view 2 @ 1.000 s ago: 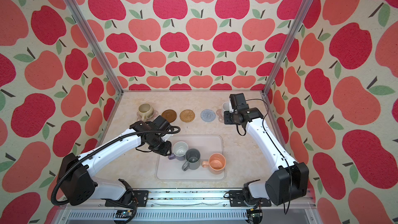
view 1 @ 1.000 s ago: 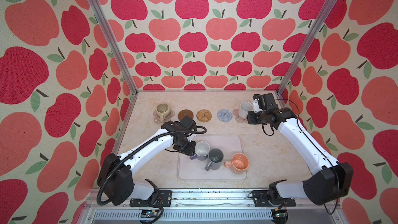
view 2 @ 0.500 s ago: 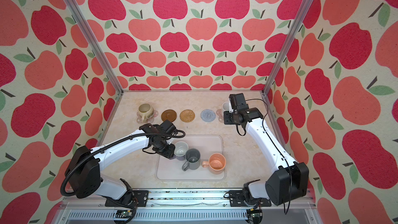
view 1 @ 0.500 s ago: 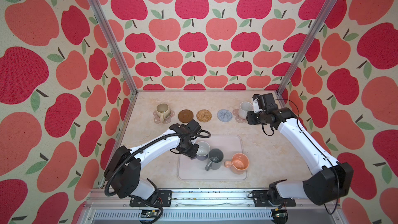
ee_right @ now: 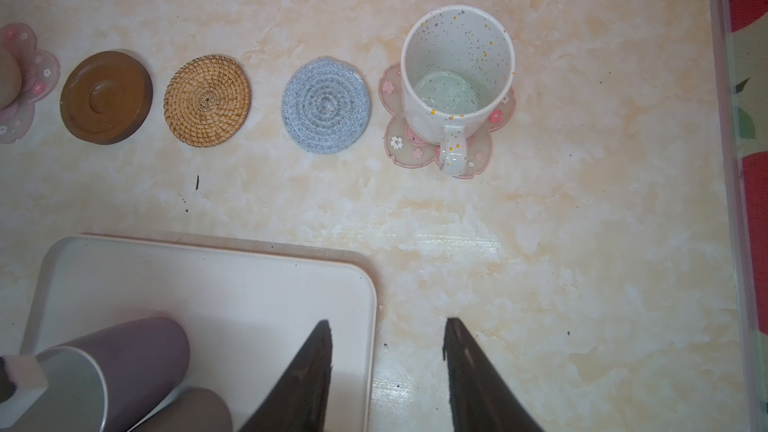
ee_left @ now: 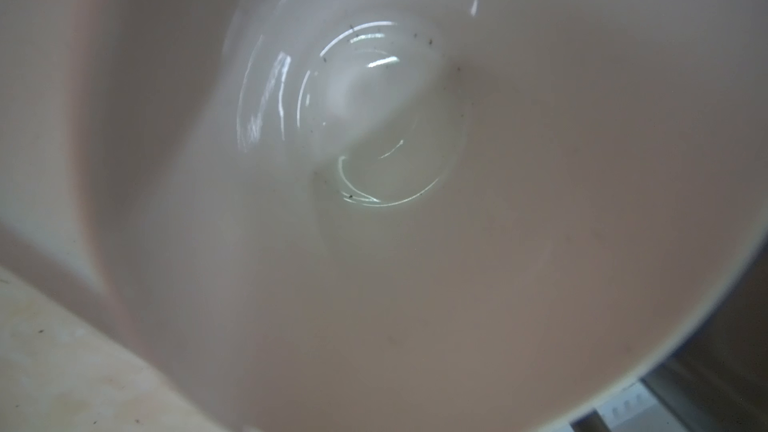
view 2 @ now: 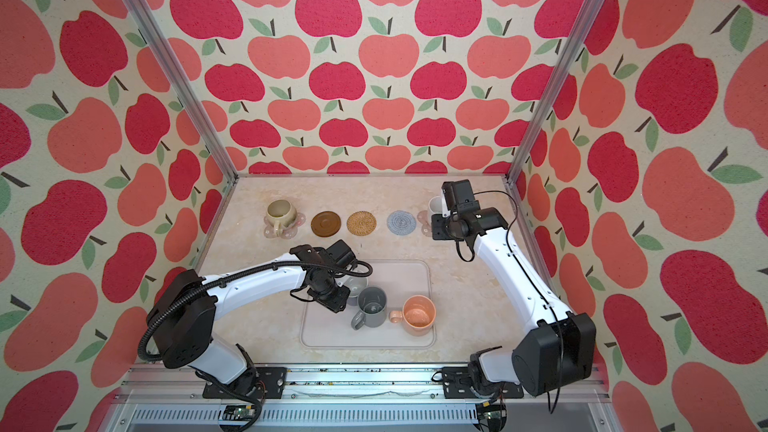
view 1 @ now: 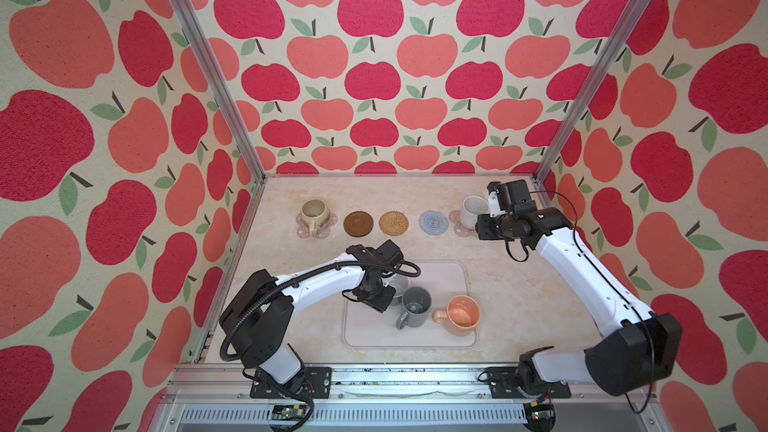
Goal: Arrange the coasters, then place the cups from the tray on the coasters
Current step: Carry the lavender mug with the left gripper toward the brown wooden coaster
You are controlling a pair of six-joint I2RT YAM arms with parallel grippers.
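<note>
My left gripper (view 1: 384,299) sits low over the near-left rim of the lavender cup (view 1: 400,284) on the tray (view 1: 436,338). The left wrist view is filled by that cup's white inside (ee_left: 374,118), and the jaws are hidden. The dark grey cup (view 1: 415,305) and the peach cup (view 1: 462,314) stand beside it. Brown (view 1: 358,224), rattan (view 1: 393,223) and grey-blue (view 1: 433,222) coasters lie bare in a row. The beige cup (view 1: 313,211) and the speckled cup (ee_right: 457,76) each stand on a pink flower coaster (ee_right: 399,143). My right gripper (ee_right: 386,326) hovers open and empty near the speckled cup.
The right wall's metal post (ee_right: 723,160) runs well to the right of the speckled cup. The tray's far right corner (ee_right: 365,280) lies under my right gripper. Bare marble table (view 1: 519,305) stretches right of the tray.
My left gripper has moved right from the tray's left edge onto the lavender cup's rim. The lavender cup has shifted slightly right; the right arm and the other cups have stayed in place.
</note>
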